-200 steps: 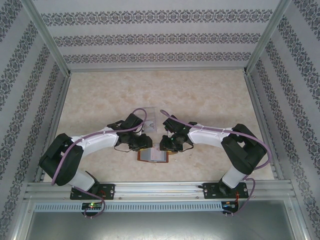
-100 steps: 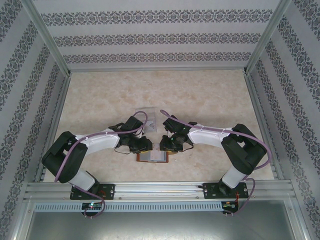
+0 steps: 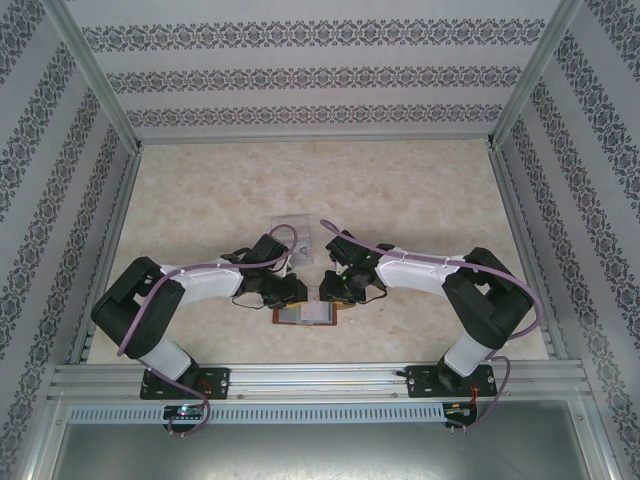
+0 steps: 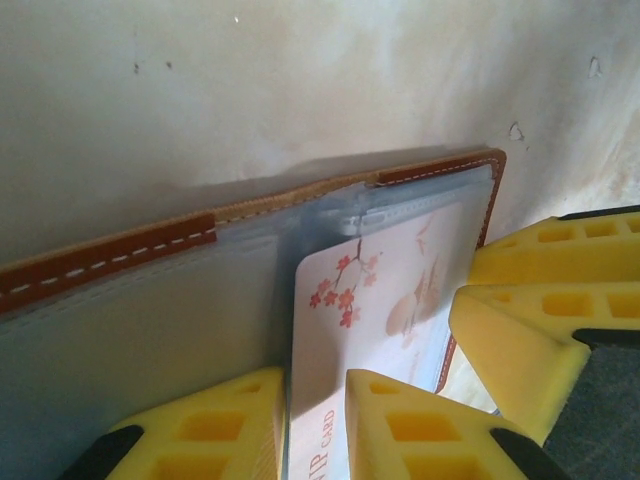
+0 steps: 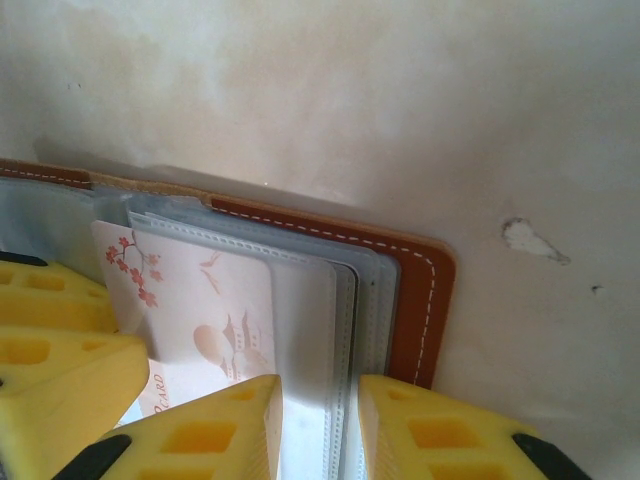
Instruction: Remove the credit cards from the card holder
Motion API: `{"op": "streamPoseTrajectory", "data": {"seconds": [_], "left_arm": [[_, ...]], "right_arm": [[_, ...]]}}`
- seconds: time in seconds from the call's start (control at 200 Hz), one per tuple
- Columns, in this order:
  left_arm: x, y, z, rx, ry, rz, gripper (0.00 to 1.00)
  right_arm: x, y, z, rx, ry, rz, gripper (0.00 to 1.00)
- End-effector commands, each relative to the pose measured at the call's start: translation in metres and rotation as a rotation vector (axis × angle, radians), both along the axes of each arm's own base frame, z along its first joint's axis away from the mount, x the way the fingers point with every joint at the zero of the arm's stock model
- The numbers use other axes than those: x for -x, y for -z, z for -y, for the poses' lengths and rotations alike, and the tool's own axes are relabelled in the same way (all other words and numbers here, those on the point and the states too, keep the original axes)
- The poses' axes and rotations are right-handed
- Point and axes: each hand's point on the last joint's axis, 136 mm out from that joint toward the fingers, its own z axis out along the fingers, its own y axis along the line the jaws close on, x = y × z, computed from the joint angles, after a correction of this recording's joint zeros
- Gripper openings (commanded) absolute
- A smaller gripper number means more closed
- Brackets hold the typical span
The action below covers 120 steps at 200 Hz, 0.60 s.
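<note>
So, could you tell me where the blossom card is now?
Left wrist view: the card sits partly out of the wallet's clear pocket, between the fingers of the left gripper.

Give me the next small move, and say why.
Probably close the left gripper onto the blossom-printed card: its edge lies between the open jaws and seems partly out of a sleeve of the card holder, while the right gripper flanks the other sleeves.
</note>
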Motion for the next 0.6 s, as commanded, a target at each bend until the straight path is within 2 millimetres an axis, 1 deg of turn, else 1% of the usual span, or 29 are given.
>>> {"op": "streamPoseTrajectory", "data": {"seconds": [0.0, 0.1, 0.215, 0.33, 0.49, 0.595], "left_arm": [[-0.005, 0.001, 0.001, 0.024, -0.013, -0.001, 0.23], [-0.005, 0.001, 0.000, 0.020, -0.015, -0.002, 0.19], [-0.005, -0.003, -0.002, 0.009, -0.020, 0.008, 0.13], [-0.006, -0.011, -0.009, -0.022, -0.022, 0.036, 0.11], [-0.001, -0.019, -0.021, -0.079, -0.010, 0.047, 0.08], [0.002, -0.023, -0.028, -0.115, 0.005, 0.049, 0.08]], "right_arm": [[0.007, 0.007, 0.012, 0.066, -0.013, -0.002, 0.29], [0.007, 0.007, 0.011, 0.063, -0.015, -0.001, 0.29], [0.007, 0.007, 0.012, 0.065, -0.014, -0.002, 0.29], [0.007, 0.007, 0.012, 0.067, -0.013, -0.001, 0.29], [0.006, 0.007, 0.016, 0.085, -0.015, 0.007, 0.29], [0.007, 0.007, 0.018, 0.090, -0.015, 0.008, 0.29]]}}
